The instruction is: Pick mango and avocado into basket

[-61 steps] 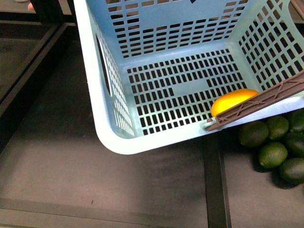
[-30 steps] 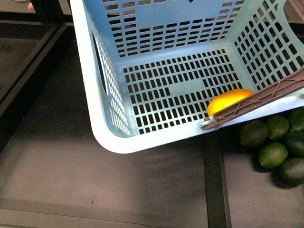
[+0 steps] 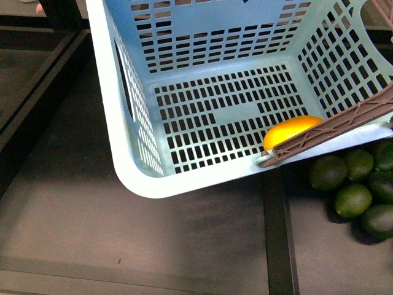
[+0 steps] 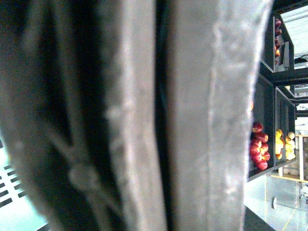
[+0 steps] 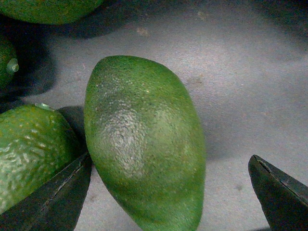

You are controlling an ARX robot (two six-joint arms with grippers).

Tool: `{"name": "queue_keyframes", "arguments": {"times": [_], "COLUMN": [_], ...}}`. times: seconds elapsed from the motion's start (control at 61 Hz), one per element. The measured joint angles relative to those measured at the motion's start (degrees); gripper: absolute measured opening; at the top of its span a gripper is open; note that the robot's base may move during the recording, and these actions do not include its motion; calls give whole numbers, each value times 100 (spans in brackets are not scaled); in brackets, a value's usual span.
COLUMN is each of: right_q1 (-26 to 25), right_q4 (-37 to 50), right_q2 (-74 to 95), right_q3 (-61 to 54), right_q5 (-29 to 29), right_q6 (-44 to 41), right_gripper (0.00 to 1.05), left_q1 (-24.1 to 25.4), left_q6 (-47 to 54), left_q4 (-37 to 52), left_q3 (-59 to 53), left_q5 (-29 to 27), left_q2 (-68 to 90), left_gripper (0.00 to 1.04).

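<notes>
The far rim of the basket (image 3: pixel 132 178) runs off the top of the front view, but you get most of the rest, including its near corner, floor and slotted walls. Its brown handle (image 3: pixel 331 132) lies slanted over the near rim and hides the lower edge of the mango (image 3: pixel 288 132), which sits on the basket floor in the near right corner. Just outside that corner there's a heap of green fruit (image 3: pixel 353 200) on the dark shelf (image 3: pixel 92 215), cut off by the frame edge. Neither arm shows there.

The left wrist view is basically grey blur right up against the lens, so you can't tell how the left claw is set. Some red fruit (image 4: pixel 259 151) on far racks is about all that reads.

The right wrist view is sharp. Your right claw (image 5: pixel 169 161) is spread wide around the avocado (image 5: pixel 144 144) lying on the shelf. One finger (image 5: pixel 53 197) is wedged between it and a neighbour (image 5: pixel 29 154), and the other finger (image 5: pixel 281 192) stands clear.
</notes>
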Motion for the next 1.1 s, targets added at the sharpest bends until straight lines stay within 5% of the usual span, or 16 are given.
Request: {"name": "queue_keyframes", "arguments": {"times": [1.017, 1.099], "right_q1": [570, 570], "right_q4": [-160, -153], "right_q2": [754, 765], "right_q3": [960, 960], "right_q5": [297, 269], "right_q6": [118, 116], "right_gripper": [96, 88], "left_q1": [0, 0], "left_q6": [0, 2], "left_q4": [0, 0], "left_q3": [0, 0], "left_q5": [0, 0], "left_q2": [0, 0], "left_gripper": [26, 26]}}
